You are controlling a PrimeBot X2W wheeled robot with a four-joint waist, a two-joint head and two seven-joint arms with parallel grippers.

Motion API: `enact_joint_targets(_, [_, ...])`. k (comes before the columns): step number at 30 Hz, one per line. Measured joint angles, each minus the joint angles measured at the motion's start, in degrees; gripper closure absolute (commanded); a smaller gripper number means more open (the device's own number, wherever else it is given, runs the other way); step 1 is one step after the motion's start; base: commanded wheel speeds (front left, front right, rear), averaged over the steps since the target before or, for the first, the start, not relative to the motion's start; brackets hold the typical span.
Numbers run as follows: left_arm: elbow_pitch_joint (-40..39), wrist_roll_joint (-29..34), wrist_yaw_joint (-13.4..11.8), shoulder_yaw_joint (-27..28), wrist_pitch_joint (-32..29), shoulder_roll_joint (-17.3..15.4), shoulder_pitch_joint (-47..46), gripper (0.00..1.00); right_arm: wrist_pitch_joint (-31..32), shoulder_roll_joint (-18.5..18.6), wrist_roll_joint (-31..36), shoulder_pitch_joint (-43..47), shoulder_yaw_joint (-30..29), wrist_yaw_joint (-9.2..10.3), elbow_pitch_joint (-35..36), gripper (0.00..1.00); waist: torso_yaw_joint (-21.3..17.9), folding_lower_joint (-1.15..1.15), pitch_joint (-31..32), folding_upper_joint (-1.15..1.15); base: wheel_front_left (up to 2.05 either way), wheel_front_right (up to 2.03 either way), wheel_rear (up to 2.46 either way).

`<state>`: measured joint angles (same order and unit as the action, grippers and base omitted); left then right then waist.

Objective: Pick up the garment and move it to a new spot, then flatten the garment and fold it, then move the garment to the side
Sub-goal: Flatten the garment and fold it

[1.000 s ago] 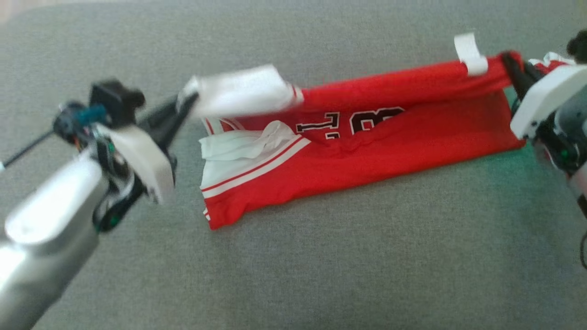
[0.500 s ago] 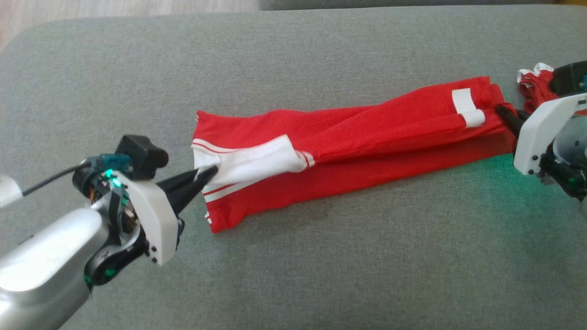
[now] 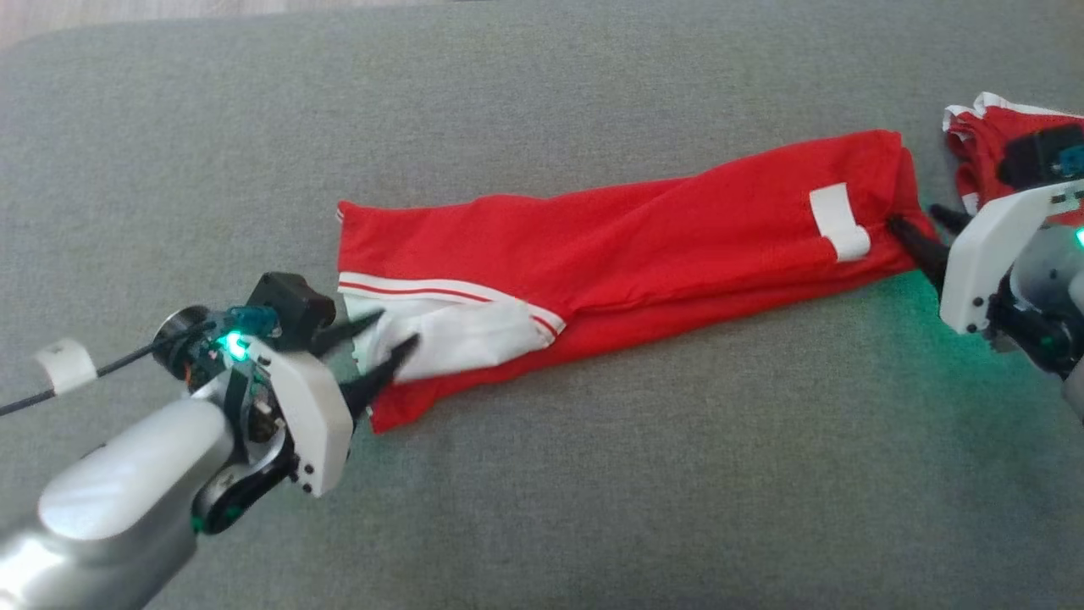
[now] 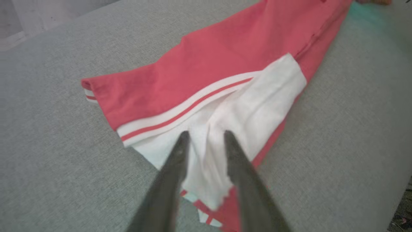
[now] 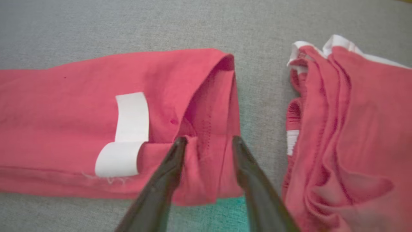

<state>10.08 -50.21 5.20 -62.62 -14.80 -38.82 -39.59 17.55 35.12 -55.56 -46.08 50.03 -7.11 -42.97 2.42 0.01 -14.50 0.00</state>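
Head view: left gripper [image 3: 398, 328], right gripper [image 3: 913, 216] parted at folded garment [image 3: 635, 246] ends

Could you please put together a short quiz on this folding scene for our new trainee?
1. True or false: the red jersey lies bunched in a ball on the grey cushion.
2. What lies between the open fingers of the left gripper? A) the jersey's white fabric B) a white tag C) bare cushion
3. Fill in: the crumpled garment beside the right gripper is ____ with white trim.

Key: 1 false, it lies stretched out as a long strip; 2 A; 3 red.
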Motion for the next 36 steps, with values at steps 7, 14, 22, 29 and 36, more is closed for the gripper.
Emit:
enact_joint_targets(7, [4.13,0.86,-7.35,6.59,12.51,3.12,0.01,0.00,-7.31,-0.31,-1.42,-0.43,-4.14,0.00,-0.33,0.00,-0.61,0.00,1.17,0.00,0.00,0.00,0.00])
enact_joint_targets(14, [3.93,0.31,-14.75,15.11,26.75,5.57,1.51,0.00,-18.28,-3.38,-1.72,-0.94,-8.66,0.00,2.65,0.00,-1.20,0.00,4.02,0.00,0.00,0.00,0.00])
enact_joint_targets(22, [-4.20,5.22,-19.36,28.54,29.28,11.54,12.40,0.00,-30.18,-9.91,2.24,0.22,-16.22,0.00,5.63,0.00,-1.53,-0.01,8.13,0.00,0.00,0.00,0.00])
enact_joint_targets(29, [-4.86,13.71,-15.80,36.51,29.53,19.04,25.80,0.00,-31.87,-19.87,12.14,11.28,-28.35,0.00,7.16,0.00,-1.69,-0.01,10.18,0.00,0.00,0.00,0.00])
enact_joint_targets(36, [-0.84,21.00,-10.51,43.61,29.51,26.77,32.85,0.00,-31.92,-29.83,27.11,28.01,-40.87,0.00,12.12,0.00,-2.00,-0.01,10.88,0.00,0.00,0.00,0.00])
